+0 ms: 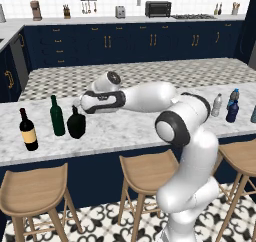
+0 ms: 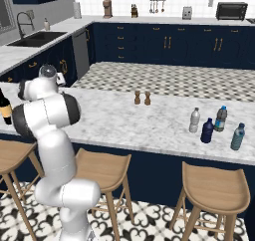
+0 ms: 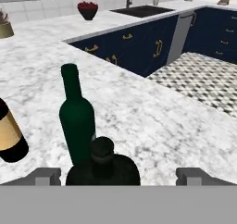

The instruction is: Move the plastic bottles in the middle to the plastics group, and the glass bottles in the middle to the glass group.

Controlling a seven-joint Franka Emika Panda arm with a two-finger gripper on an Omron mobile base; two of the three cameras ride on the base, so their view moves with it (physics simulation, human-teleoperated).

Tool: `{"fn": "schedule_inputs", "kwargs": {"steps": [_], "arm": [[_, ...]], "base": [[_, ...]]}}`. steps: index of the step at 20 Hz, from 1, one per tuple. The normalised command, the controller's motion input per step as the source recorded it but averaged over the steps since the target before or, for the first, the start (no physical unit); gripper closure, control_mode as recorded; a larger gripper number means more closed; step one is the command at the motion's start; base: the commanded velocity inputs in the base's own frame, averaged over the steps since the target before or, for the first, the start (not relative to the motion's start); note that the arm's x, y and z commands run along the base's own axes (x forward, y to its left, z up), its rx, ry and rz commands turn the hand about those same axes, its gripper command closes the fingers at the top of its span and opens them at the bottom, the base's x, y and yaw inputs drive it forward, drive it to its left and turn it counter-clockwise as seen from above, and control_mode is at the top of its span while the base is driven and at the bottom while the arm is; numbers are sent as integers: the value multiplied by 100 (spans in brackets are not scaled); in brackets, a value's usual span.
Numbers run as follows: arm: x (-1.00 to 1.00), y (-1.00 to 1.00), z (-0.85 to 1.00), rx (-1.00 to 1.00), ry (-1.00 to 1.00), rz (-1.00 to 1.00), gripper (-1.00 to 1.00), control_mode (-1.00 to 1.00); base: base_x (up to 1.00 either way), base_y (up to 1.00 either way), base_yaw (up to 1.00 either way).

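The squat dark glass bottle [image 1: 76, 124] [image 3: 102, 166] stands upright on the marble counter [image 1: 125, 131], right beside the tall green wine bottle [image 1: 57, 117] [image 3: 76, 116]. The black wine bottle with the tan label [image 1: 28, 131] [image 3: 8, 136] is further left. My gripper [image 1: 77, 105] [image 3: 118, 174] hovers at the squat bottle's neck, open, its fingers wide of the belly on both sides. Far right, the clear grey bottle [image 1: 216, 106] [image 2: 194, 120] and the navy bottle [image 1: 232, 111] [image 2: 206, 131] stand by the blue-labelled bottle [image 1: 234, 97] [image 2: 221, 119] and the teal bottle [image 1: 253, 114] [image 2: 237, 137].
Two small brown shakers [image 2: 142, 98] stand mid-counter near its far edge. Wooden stools [image 1: 34, 188] line the counter's near side. Beyond the wine bottles, a sink [image 3: 143, 10] and a black bowl of red fruit [image 3: 88, 9] sit on the back counter.
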Motion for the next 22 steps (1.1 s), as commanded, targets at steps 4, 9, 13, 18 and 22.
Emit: {"fn": "schedule_inputs", "kwargs": {"steps": [4, 9, 13, 18, 22], "arm": [[-47, -77, 60, 0, 1, -9, -100, -100], [-51, -84, 39, 0, 12, -18, -100, -100], [-41, -91, 13, -2, 27, -25, -100, -100], [-45, -79, 6, -8, 27, -27, -100, -100], [-55, -71, 10, -7, 25, -36, -100, -100]], "base": [[0, 0, 0], [0, 0, 0], [0, 0, 0], [0, 0, 0], [0, 0, 0]]}}
